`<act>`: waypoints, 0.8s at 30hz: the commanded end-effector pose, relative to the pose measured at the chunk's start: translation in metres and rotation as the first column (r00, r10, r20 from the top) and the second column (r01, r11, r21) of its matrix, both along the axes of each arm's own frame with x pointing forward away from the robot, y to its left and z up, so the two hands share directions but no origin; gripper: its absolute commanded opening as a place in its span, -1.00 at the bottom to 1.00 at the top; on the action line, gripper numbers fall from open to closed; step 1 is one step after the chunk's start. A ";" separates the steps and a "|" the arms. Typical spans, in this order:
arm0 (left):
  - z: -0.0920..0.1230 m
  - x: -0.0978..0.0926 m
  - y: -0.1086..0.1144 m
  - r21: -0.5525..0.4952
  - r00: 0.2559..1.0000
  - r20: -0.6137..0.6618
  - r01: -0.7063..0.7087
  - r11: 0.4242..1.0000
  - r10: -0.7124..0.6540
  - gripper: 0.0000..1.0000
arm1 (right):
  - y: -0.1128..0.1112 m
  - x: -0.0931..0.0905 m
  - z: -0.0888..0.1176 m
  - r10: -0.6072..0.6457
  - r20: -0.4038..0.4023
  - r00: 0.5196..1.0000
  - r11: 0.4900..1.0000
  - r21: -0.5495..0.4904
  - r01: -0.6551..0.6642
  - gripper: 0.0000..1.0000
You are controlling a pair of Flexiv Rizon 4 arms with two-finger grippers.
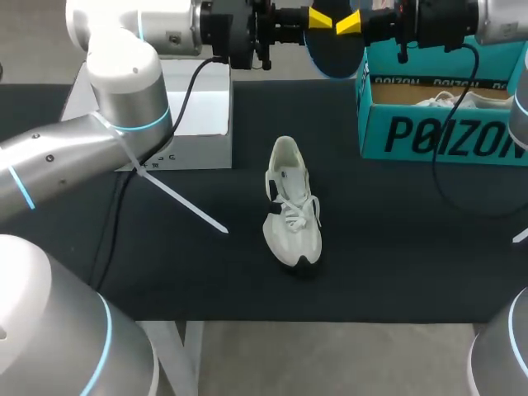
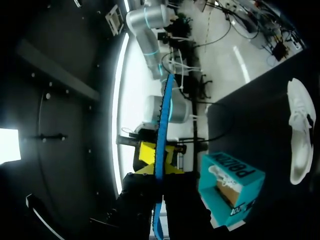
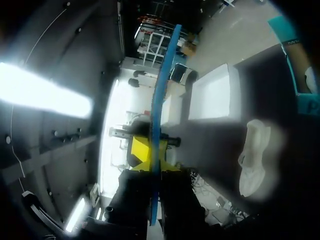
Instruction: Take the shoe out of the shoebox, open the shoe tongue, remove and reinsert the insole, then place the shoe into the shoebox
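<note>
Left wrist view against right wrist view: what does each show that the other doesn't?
Only the left wrist view shows the whole open shoebox, a second shoe inside. Only the right wrist view shows the white box, and just a corner of the shoebox. Both: the blue insole edge-on, clamped by the left gripper and right gripper, and the white shoe on the table.

**Robotics laboratory, manipulation test station.** A left arm [image 1: 124, 82] and a right arm [image 1: 495, 16], grey and jointed, with lit blue rings and trailing black cables [image 1: 188, 91], work over a black tabletop [image 1: 396, 247]. The left hand [image 1: 320, 18] and right hand [image 1: 348, 22] both grip a blue insole [image 1: 334, 54]. The props are a white shoe [image 1: 290, 206] lying apart from the hands, a teal shoebox [image 1: 437, 136] beside the right hand and a plain white box [image 1: 202, 115] beside the left.
</note>
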State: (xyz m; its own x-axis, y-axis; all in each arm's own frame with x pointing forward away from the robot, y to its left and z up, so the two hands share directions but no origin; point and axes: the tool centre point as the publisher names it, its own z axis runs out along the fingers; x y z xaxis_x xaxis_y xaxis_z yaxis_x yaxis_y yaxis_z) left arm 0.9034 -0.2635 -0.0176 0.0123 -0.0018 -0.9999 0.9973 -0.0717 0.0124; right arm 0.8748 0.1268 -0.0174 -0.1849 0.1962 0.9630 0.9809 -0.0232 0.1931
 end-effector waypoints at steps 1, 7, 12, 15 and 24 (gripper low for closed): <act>0.002 0.001 0.001 0.008 1.000 -0.010 0.007 1.000 -0.007 1.00 | 0.001 0.000 -0.001 -0.001 0.008 1.000 1.000 -0.003 0.001 -1.00; -0.006 0.002 0.037 0.075 0.999 -0.026 0.041 0.996 -0.039 1.00 | -0.005 0.000 -0.002 -0.005 0.038 0.999 1.000 -0.026 0.006 -1.00; -0.018 -0.002 0.083 0.168 1.000 -0.013 0.022 0.986 -0.021 1.00 | -0.013 0.003 -0.007 -0.015 0.043 0.999 0.999 -0.031 0.016 -1.00; -0.027 -0.009 0.109 0.232 0.999 0.016 0.031 0.972 -0.035 1.00 | -0.016 0.004 -0.007 -0.021 0.044 0.999 0.999 -0.032 0.023 -1.00; -0.064 -0.030 0.176 0.408 1.000 -0.002 0.003 0.913 -0.002 1.00 | -0.021 0.005 -0.006 -0.032 0.053 0.998 0.998 -0.046 0.034 -1.00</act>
